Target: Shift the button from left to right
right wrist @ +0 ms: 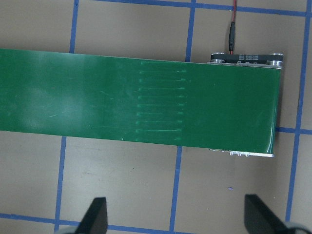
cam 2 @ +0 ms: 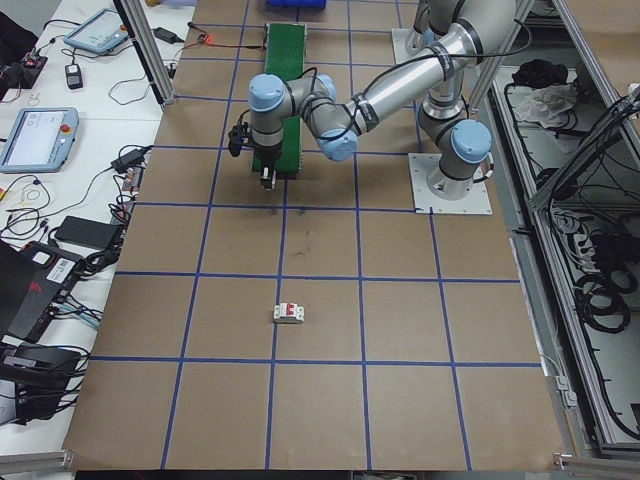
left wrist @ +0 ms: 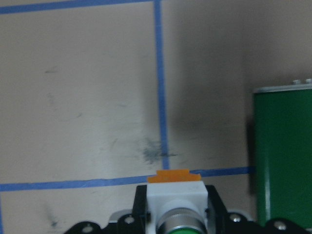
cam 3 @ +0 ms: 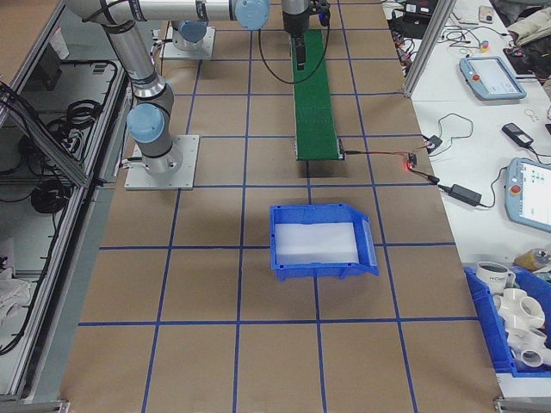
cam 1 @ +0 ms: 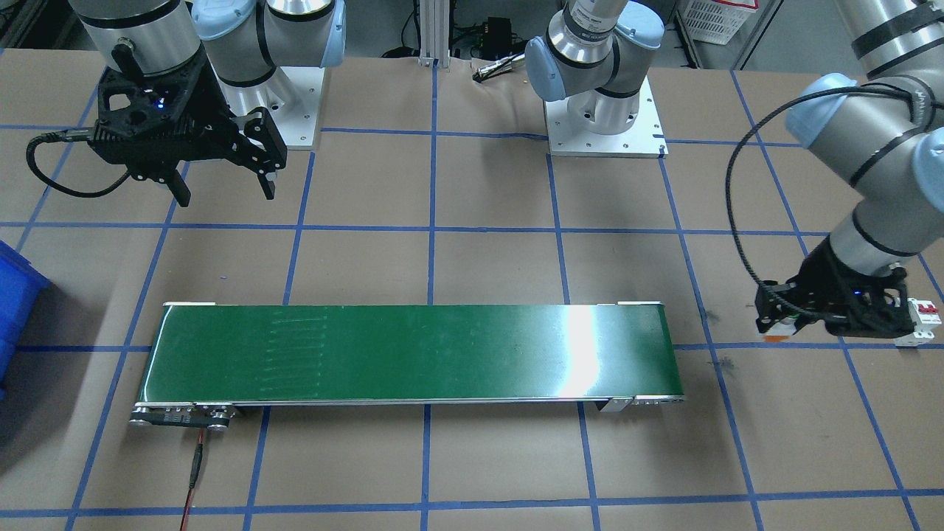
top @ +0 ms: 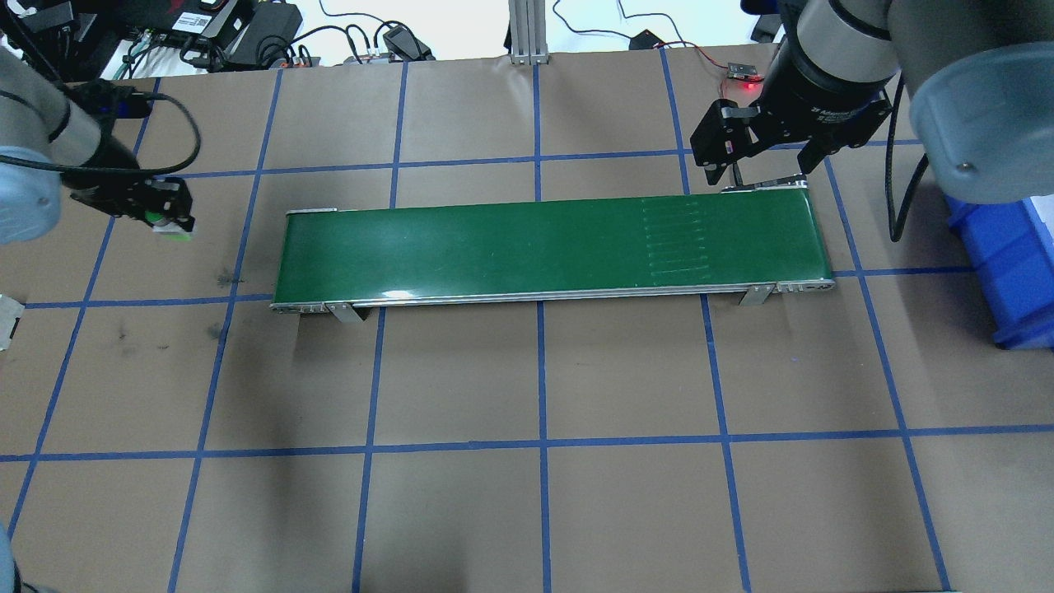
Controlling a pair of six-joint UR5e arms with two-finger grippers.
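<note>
**Button held in the left gripper, off the conveyor's end**

We see the button (left wrist: 174,207) clamped in the left gripper (top: 169,221): a round green cap with a ribbed metallic collar, a white-grey square body, and a thin orange base plate at the far end. The black fingers (left wrist: 213,207) press against both sides of its body. We place it over the brown paper table (top: 543,371), near the conveyor's (top: 543,247) left end but apart from it; it does not touch the table.

The conveyor is a long, flat strip of glossy green belt in a thin metal frame, with faint parallel scuff lines (right wrist: 161,105) across one stretch. Blue tape divides the matt paper into squares, and dark smudges (left wrist: 153,151) mark it below the left wrist.

Our right gripper (cam 1: 221,188) hangs above the table beside the belt's other end, its two black fingers (right wrist: 95,214) spread wide with nothing between them.

Around us, a white circuit breaker (cam 2: 289,313) with red toggles lies on the table, just behind the left gripper in the front view. A blue plastic bin (cam 3: 320,239) with slanted walls sits beyond the conveyor's right end, and a thin red cable (cam 1: 193,472) runs to the belt's roller end.
</note>
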